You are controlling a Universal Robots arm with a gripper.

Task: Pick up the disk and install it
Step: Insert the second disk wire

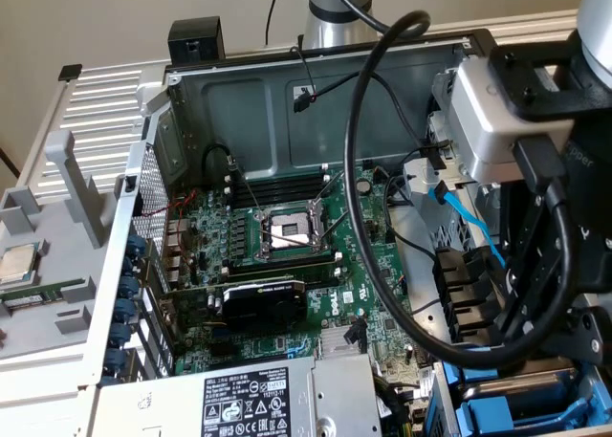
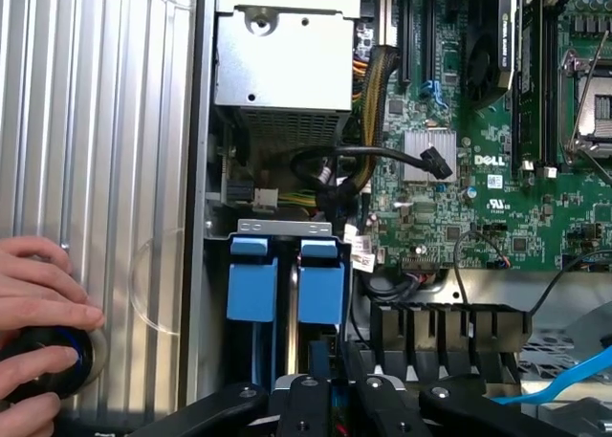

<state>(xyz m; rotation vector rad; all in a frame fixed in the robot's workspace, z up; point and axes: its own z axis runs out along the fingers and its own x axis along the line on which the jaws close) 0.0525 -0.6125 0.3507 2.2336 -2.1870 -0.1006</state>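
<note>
We find the claw [image 2: 330, 399] nearly closed directly above the drive bay [image 2: 285, 229], where the disk [image 2: 320, 282] sits upright beside another blue-carrier drive [image 2: 252, 284]. A person's hand [image 2: 38, 313] (resting near the bay) risks being struck.

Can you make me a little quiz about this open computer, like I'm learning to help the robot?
1. True or false: a person's hand rests on the ribbed silver metal panel beside the computer case.
2. What colour are the two plastic drive carriers standing side by side in the bay? A red, B bright blue, C yellow.
3. Fill in: the white brand name printed on the green circuit board reads ____.

Key: 1 true; 2 B; 3 Dell.
</note>
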